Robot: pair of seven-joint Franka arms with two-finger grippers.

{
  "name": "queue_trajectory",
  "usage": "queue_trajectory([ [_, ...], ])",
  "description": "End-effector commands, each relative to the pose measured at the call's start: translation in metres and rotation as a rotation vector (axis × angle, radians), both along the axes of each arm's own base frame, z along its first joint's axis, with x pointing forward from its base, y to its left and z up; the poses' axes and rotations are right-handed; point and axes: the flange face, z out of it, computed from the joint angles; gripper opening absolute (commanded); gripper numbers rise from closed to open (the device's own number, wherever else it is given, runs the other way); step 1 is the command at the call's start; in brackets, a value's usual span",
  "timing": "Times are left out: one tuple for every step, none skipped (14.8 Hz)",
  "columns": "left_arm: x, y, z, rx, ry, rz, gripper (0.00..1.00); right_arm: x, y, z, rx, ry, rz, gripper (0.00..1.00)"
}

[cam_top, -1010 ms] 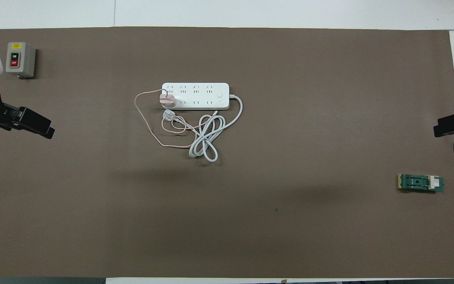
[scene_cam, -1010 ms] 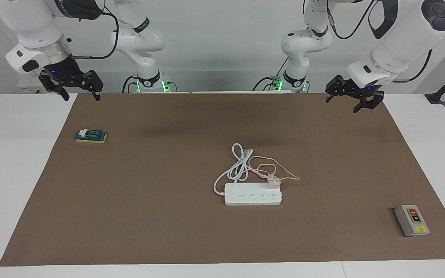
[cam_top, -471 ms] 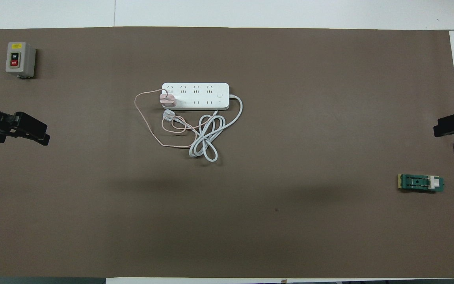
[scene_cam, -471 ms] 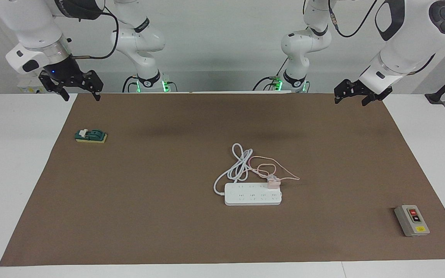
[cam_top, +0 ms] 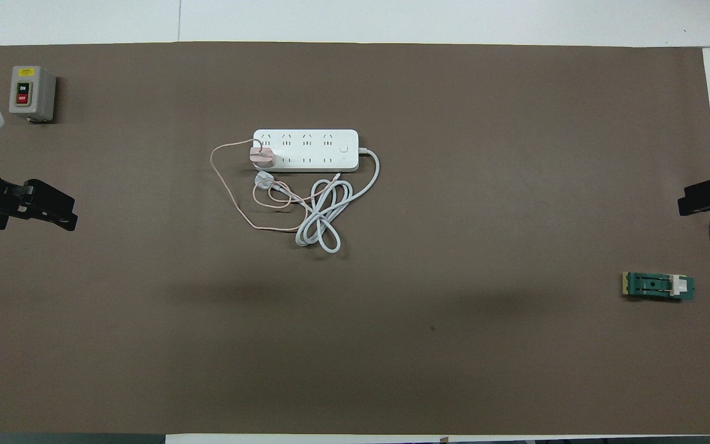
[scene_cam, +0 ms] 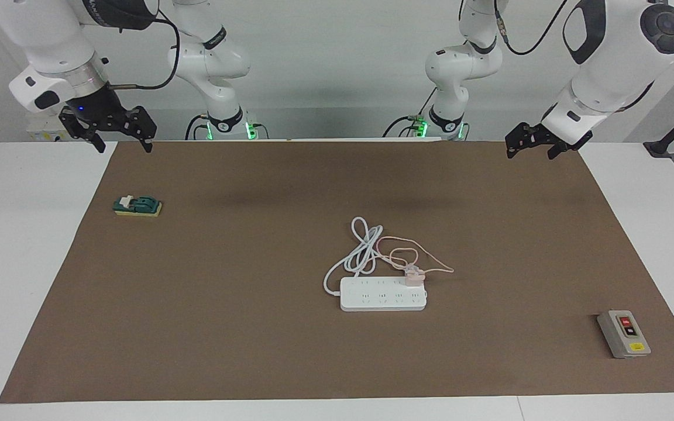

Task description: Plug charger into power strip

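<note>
The white power strip (scene_cam: 381,299) (cam_top: 315,143) lies flat in the middle of the brown mat. The pale pink charger (scene_cam: 413,277) (cam_top: 262,156) sits on top of it, at the end toward the left arm's end of the table, in the socket row nearer the robots. Its thin pink cable loops on the mat beside the strip's coiled white cord (scene_cam: 360,248). My left gripper (scene_cam: 530,151) (cam_top: 53,206) hangs open over the mat's edge at the left arm's end, holding nothing. My right gripper (scene_cam: 121,143) (cam_top: 703,196) waits open over the mat's edge at its own end.
A grey box with red and black buttons (scene_cam: 623,334) (cam_top: 31,92) stands farther from the robots at the left arm's end. A small green device on a yellow base (scene_cam: 138,206) (cam_top: 658,285) lies near the right arm's end.
My left gripper has drawn back a little toward the robots and is still moving. The right arm, charger and strip have not moved.
</note>
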Motion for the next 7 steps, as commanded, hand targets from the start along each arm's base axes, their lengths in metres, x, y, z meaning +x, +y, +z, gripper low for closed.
queue_trajectory([
  [-0.012,0.0,0.003,0.017,-0.048,0.014,1.0,-0.005,-0.001,0.001,-0.007,0.014,-0.007,1.0],
  [-0.009,-0.002,0.005,0.012,-0.054,0.011,1.0,-0.005,-0.001,0.001,-0.007,0.014,-0.006,1.0],
  [-0.008,0.0,0.007,0.011,-0.058,0.014,1.0,-0.005,-0.001,0.001,-0.007,0.014,-0.006,1.0],
  [-0.008,0.01,0.008,0.011,-0.067,0.031,1.0,-0.005,-0.002,0.001,-0.007,0.014,-0.007,1.0],
  [-0.007,0.015,0.008,0.008,-0.072,0.038,1.0,-0.005,-0.001,0.001,-0.007,0.014,-0.006,1.0],
  [-0.006,0.016,0.008,0.006,-0.073,0.038,1.0,-0.005,-0.001,0.001,-0.007,0.014,-0.006,1.0],
  [-0.005,0.016,0.008,0.006,-0.075,0.038,1.0,-0.005,-0.001,0.001,-0.007,0.014,-0.006,1.0],
])
